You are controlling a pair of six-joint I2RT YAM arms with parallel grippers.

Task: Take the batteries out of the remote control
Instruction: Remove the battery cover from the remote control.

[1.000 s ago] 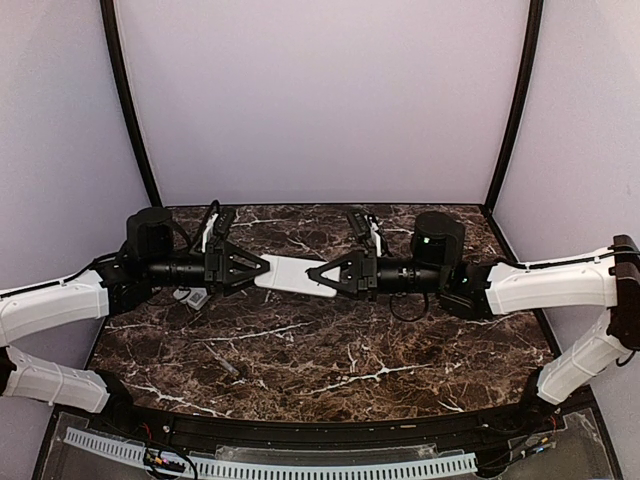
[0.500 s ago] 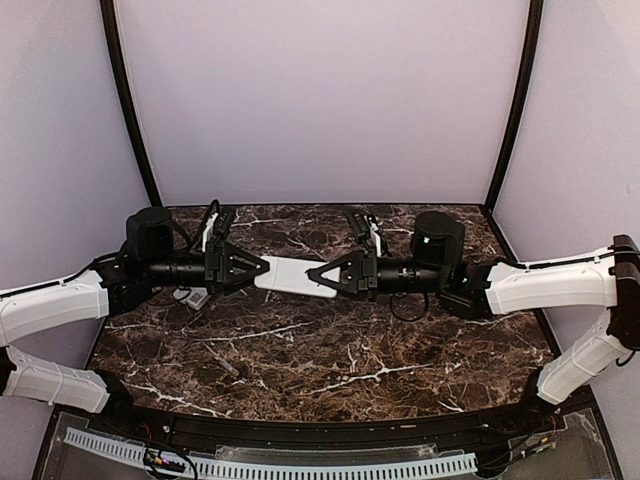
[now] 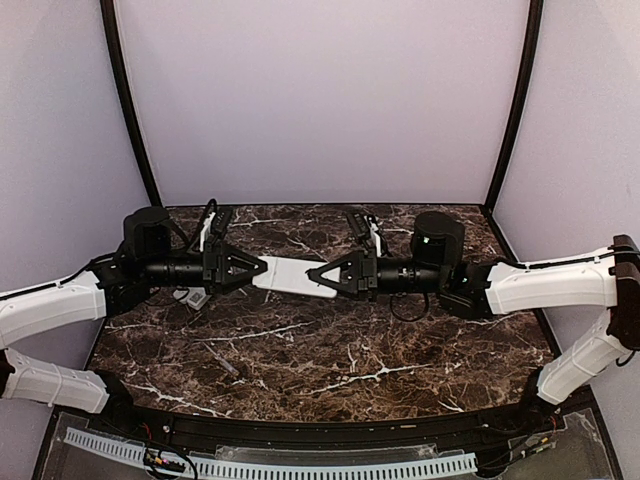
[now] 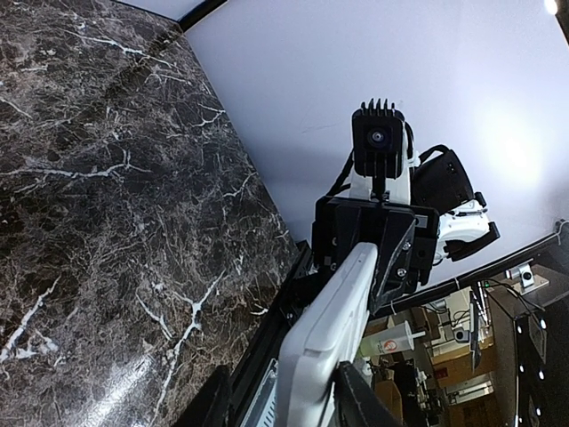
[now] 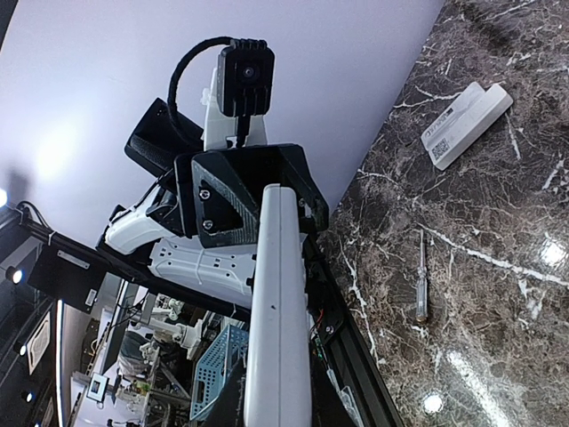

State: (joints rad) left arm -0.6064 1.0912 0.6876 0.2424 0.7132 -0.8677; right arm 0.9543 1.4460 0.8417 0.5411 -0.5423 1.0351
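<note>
A long white remote control (image 3: pixel 295 277) hangs in the air over the back of the table, level between my two grippers. My right gripper (image 3: pixel 312 275) is shut on its right end; in the right wrist view the remote (image 5: pixel 277 311) runs edge-on out of the jaws (image 5: pixel 276 409). My left gripper (image 3: pixel 262 268) straddles the left end. In the left wrist view the remote (image 4: pixel 333 329) touches one finger (image 4: pixel 360 400), and a gap shows between it and the other finger (image 4: pixel 213 400). The batteries are hidden.
A small flat white cover with a printed label (image 5: pixel 467 124) lies on the marble table (image 3: pixel 400 350) under the left arm, also seen from above (image 3: pixel 195 297). A thin screwdriver (image 5: pixel 420 289) lies nearer the front (image 3: pixel 228 362).
The left jaws have narrowed around the remote's left end. The right gripper and the remote have stayed where they were.
</note>
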